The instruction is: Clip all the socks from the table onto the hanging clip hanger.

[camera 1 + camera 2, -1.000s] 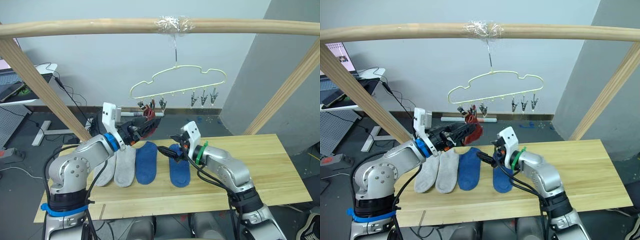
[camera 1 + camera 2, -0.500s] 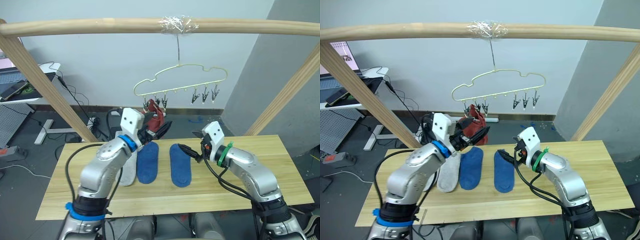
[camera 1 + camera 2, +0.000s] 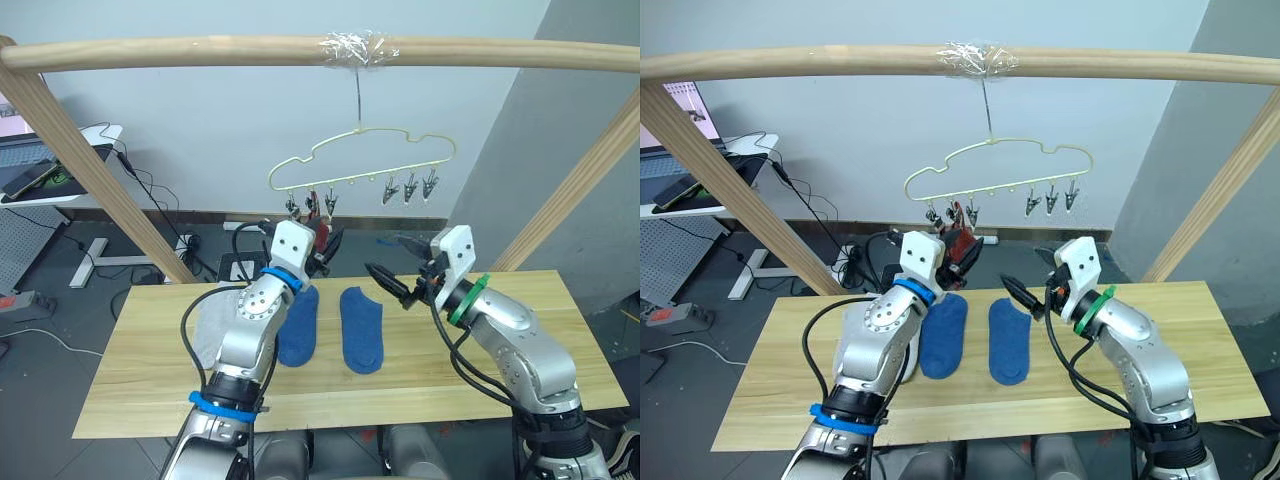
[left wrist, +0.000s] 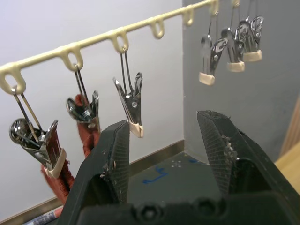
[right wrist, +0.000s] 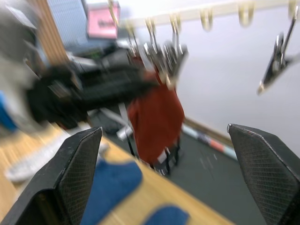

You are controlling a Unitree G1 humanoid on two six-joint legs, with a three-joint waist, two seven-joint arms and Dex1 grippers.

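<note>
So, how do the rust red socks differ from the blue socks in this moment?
The rust red socks hang from the clip hanger, bunched together at its clips on the robot's left; the blue socks lie flat and side by side on the table, with a gap between them. The red ones droop vertically, while the blue ones are spread out. Both gripper hold neither pair.

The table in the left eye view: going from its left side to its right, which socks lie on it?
On the table: a light grey sock, partly behind the robot's left arm → a blue sock → a second blue sock.
</note>
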